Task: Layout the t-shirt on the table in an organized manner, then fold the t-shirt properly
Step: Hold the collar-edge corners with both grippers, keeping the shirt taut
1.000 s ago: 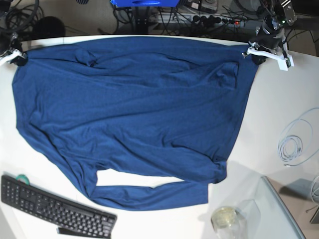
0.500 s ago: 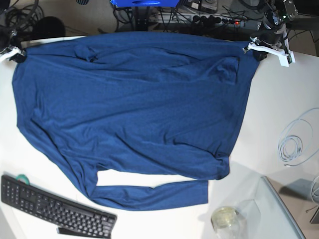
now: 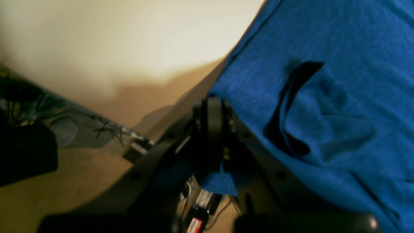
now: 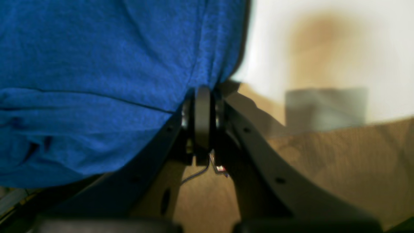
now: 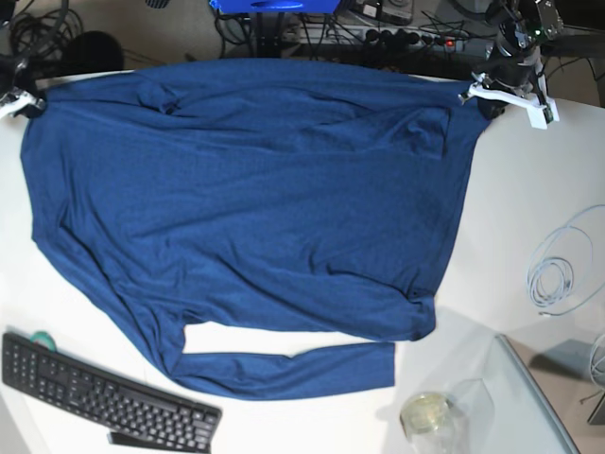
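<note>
The navy blue t-shirt (image 5: 255,208) lies spread over the white table (image 5: 529,180), its far edge stretched between my two grippers. My left gripper (image 5: 484,98) at the far right corner is shut on the t-shirt's corner; in the left wrist view the cloth (image 3: 323,97) is pinched in the left gripper (image 3: 213,129). At the far left corner my right gripper (image 5: 26,102) is shut on the t-shirt's other corner, and the right wrist view shows the fabric (image 4: 113,81) bunched at the right gripper (image 4: 203,110). A long sleeve (image 5: 293,369) lies folded along the near edge.
A black keyboard (image 5: 104,397) sits at the near left. A glass jar (image 5: 427,416) stands at the near right beside a clear panel (image 5: 529,397). A coiled white cable (image 5: 558,274) lies on the right. Cables and a power strip (image 5: 406,38) are behind the table.
Both grippers have drawn the shirt's far edge further back, toward the table's rear rim. The cloth lies flatter near that edge.
</note>
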Robot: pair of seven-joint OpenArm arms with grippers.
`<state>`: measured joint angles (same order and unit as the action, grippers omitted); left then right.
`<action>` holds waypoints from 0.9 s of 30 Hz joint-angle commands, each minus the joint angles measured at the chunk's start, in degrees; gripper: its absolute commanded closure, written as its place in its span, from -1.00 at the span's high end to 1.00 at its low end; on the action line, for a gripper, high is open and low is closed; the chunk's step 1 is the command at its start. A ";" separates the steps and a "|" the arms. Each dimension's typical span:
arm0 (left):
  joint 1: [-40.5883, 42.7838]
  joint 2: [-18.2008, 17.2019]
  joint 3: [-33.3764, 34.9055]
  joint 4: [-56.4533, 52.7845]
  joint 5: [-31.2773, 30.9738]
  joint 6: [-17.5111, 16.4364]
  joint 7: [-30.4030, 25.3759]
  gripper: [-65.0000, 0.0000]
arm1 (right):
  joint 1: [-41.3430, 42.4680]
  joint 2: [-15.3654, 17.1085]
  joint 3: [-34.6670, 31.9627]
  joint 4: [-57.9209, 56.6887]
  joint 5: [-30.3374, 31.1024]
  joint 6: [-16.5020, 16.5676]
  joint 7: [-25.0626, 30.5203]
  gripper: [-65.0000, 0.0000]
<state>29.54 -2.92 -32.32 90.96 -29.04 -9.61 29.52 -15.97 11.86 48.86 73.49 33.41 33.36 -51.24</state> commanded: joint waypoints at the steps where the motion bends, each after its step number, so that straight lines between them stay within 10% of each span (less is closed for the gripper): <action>1: 0.04 0.15 -0.26 2.01 -0.63 -0.28 -1.08 -1.00 | 0.54 1.29 0.24 1.54 0.83 -0.44 0.39 -0.99; 9: -3.30 0.41 -0.61 4.73 -0.63 -0.28 6.39 -1.00 | 3.88 1.29 0.24 1.80 1.10 -7.47 -4.10 -0.99; 27: -3.56 0.76 -0.61 3.77 -0.19 -0.28 7.10 -1.00 | 3.97 0.85 0.15 1.36 0.83 -7.74 -3.92 -0.90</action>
<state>25.85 -1.61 -32.64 93.89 -28.77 -9.47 37.56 -12.14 11.35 48.86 74.17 33.45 25.87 -56.12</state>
